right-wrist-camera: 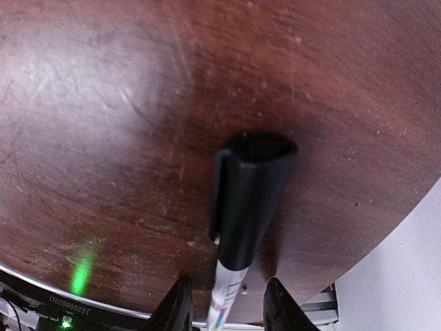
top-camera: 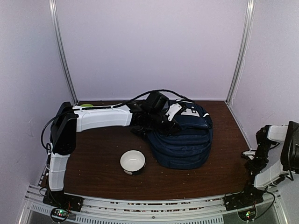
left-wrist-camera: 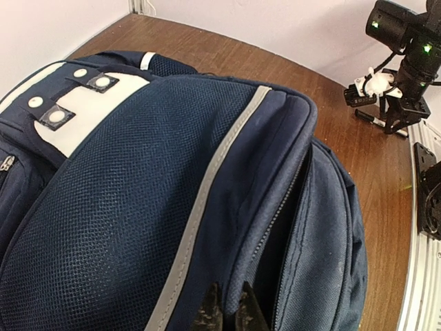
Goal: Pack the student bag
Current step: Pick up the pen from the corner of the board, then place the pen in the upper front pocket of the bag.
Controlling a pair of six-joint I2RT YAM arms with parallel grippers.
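Observation:
The student bag (top-camera: 184,140), navy blue with white trim, lies at the middle right of the table. Its white studded patch (left-wrist-camera: 69,114) faces up and its main zipper (left-wrist-camera: 275,227) gapes open. My left gripper (left-wrist-camera: 227,312) is shut on the fabric edge of the bag's flap (left-wrist-camera: 251,238) beside that zipper, at the bag's left side (top-camera: 161,123) in the top view. My right gripper (right-wrist-camera: 227,307) hangs low over the table's right edge (top-camera: 249,156). Its jaws are open, with a black-capped marker pen (right-wrist-camera: 248,200) between them and a gap on each side.
A white bowl (top-camera: 132,162) stands on the brown table (top-camera: 103,158) in front of the bag's left end. Something green (top-camera: 86,105) peeks out behind the left arm at the back. Walls close in the left, back and right. The metal rail (top-camera: 154,205) runs along the near edge.

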